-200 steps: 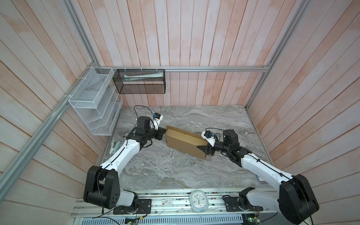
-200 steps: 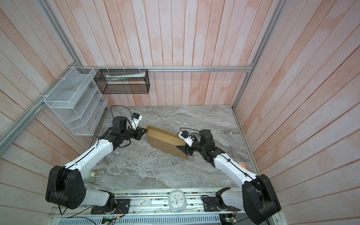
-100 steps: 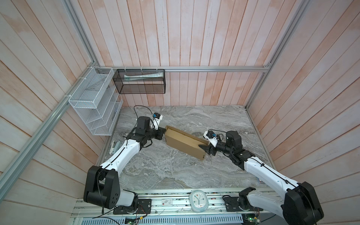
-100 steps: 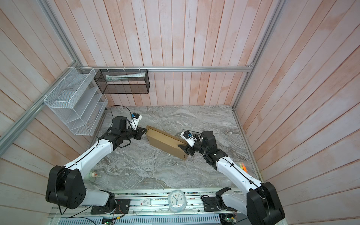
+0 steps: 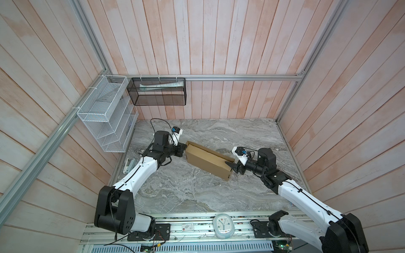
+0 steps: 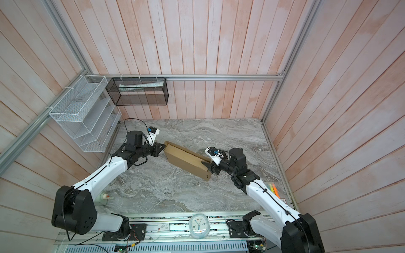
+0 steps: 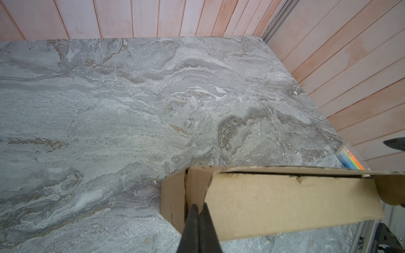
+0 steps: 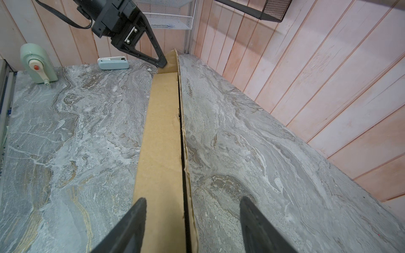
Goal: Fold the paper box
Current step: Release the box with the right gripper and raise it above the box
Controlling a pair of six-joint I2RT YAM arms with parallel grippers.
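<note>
Widened slightly just now at the right gripper (image 5: 231, 168), released and astride one end of the paper box (image 5: 208, 161), slantwise on the worktop (image 5: 197, 192). Clenched shut at the left gripper (image 5: 184, 149), tips against the opposite end. Probably letting go after a fold. Bare room all round, walls well apart.

No legible text, brand or number is found. Markings on the clock face (image 5: 223, 225) and on the white sticker (image 5: 187, 227) at its 9 o'clock are too small to be read.
</note>
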